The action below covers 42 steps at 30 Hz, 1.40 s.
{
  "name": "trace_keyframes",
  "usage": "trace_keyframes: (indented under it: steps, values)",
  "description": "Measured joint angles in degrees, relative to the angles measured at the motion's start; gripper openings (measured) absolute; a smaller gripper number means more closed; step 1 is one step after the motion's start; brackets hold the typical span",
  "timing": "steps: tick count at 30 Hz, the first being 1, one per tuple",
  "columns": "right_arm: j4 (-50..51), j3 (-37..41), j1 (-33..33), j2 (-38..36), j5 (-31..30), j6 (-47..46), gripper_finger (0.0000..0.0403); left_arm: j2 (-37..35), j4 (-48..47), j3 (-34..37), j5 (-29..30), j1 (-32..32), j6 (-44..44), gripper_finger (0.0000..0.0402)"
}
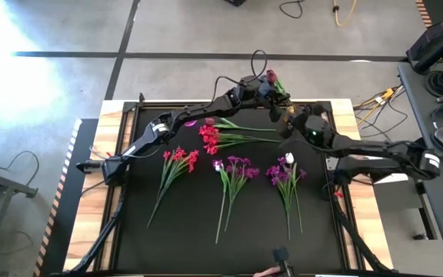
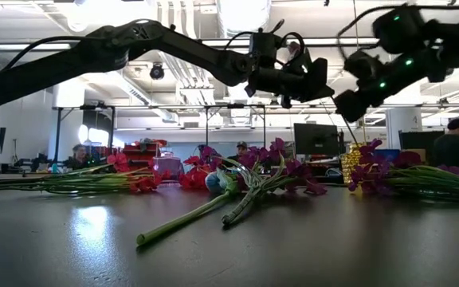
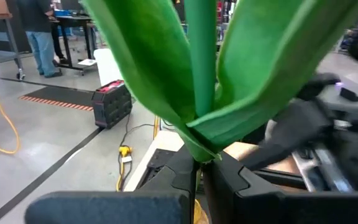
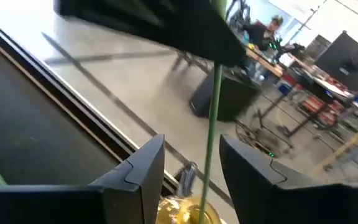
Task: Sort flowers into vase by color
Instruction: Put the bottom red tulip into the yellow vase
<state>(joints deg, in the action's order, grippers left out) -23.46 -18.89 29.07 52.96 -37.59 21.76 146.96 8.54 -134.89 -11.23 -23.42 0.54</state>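
Observation:
My left gripper (image 1: 268,86) reaches to the table's far side and is shut on a flower with a dark pink bud (image 1: 271,75) and green leaves (image 3: 154,68). Its thin stem (image 4: 211,124) runs down to a gold vase (image 4: 180,211), which also shows in the low view (image 2: 349,163). My right gripper (image 4: 191,163) is open just above the vase, its fingers on either side of that stem, and I cannot tell that they touch it. Red flowers (image 1: 179,160) (image 1: 210,137) and purple flowers (image 1: 237,168) (image 1: 285,171), one bunch with a white bud (image 1: 289,158), lie on the black mat. My left gripper pinches the flower's green stem (image 3: 197,146) between its two fingers, just below where the leaves branch off. The fingers lie across the stem. The flower is lifted clear of the table, its bud end up and its stem hanging down toward the gold vase.
The two arms are close together at the table's far right, with my right arm (image 1: 360,146) over the vase. A small pink piece (image 1: 191,121) lies under my left arm. People and desks show in the room beyond the table (image 2: 78,155).

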Motion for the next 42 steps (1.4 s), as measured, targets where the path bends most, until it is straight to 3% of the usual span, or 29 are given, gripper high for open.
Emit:
trace_keyframes:
  steps: [9, 15, 24, 29, 38, 42]
  values:
    - [-5.3, -2.4, 3.7, 3.2, 0.7, 4.8, 0.0126, 0.0, 0.0, 0.0, -1.4, 0.0, 0.0, 0.0004]
    - [-5.6, -2.4, 7.5, 3.6, 10.6, 2.2, 0.0086, 0.0, 0.0, 0.0, -2.9, 0.0, 0.0, 0.0004]
    - [-5.5, -2.4, 8.8, 2.7, 10.1, 0.3, 0.0026, 0.0, 0.0, 0.0, -2.1, 0.0, 1.3, 0.001]
    - [-5.8, -2.4, 9.4, -0.1, 6.8, -1.7, 0.0011, 0.0, -2.3, 0.0, -1.5, 0.0, 1.5, 0.0048]
    - [-5.6, -0.7, 12.7, -2.3, 7.7, -10.7, 0.0009, 0.0, -4.0, 0.0, -1.3, 0.1, -0.5, 0.0154]
    - [-5.8, 0.3, 13.7, -2.3, 7.6, -14.8, 0.0009, 0.0, -4.1, 0.0, -1.3, 0.2, -1.5, 0.0171]
